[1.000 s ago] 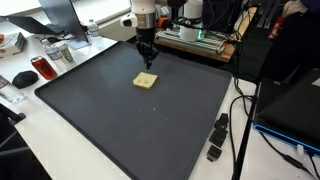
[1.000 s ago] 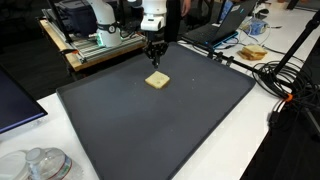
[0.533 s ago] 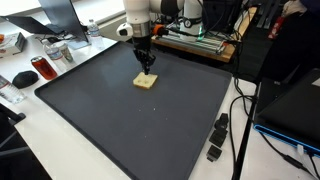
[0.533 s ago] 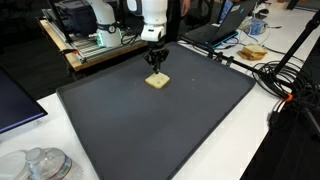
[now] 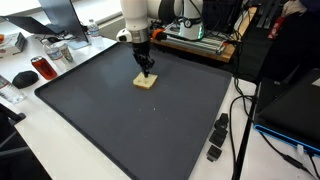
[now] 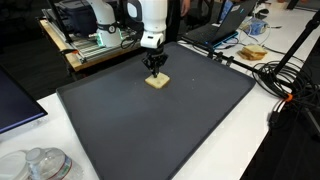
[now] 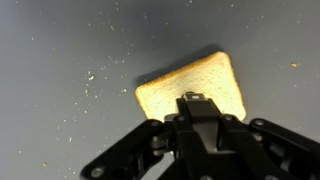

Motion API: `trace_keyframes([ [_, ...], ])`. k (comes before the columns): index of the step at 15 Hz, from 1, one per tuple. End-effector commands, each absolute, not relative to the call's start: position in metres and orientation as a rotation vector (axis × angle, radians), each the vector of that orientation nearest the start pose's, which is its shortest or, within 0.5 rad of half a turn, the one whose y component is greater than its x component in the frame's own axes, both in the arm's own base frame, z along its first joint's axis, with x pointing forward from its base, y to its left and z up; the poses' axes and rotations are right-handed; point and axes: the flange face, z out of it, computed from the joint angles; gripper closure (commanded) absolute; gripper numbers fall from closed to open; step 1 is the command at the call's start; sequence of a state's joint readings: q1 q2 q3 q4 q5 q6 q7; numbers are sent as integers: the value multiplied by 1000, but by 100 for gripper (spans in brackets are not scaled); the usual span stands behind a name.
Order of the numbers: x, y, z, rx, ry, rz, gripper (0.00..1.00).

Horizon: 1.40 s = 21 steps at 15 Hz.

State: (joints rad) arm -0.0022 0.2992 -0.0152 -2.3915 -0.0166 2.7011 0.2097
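Though closed, hand (image 5: 148, 72) over bread slice (image 5: 146, 83).

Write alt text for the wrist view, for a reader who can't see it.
A shut gripper points down at a pale slice of bread lying flat on a dark grey mat; its tip overlaps the slice's middle. White crumbs dot the mat to the left.

I see both exterior feeds lit evenly from overhead, low-res and soft, with edge clutter smeared. The dark mat (image 5: 130, 130) has a faint sheen and no hard glare. My wrist feed is dimmer. The toast (image 7: 190, 85) is fairly sharp, with a soft shadow at its 12 o'clock edge. The hand (image 7: 195, 105) at 6 o'clock is blurred.
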Motion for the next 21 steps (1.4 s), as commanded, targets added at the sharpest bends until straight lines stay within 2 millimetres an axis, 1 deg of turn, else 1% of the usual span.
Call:
trace_keyframes([
  [1,506,-11,185,-3126,336,-2,95],
  [8,514,-11,162,-3132,349,6,95],
  [14,510,-12,150,-3121,360,39,95],
  [16,507,-16,148,-3114,370,61,95],
  [18,506,-23,153,-3067,388,38,95],
  [19,507,-15,178,-3106,378,12,78],
  [21,507,-19,178,-3084,384,14,78],
])
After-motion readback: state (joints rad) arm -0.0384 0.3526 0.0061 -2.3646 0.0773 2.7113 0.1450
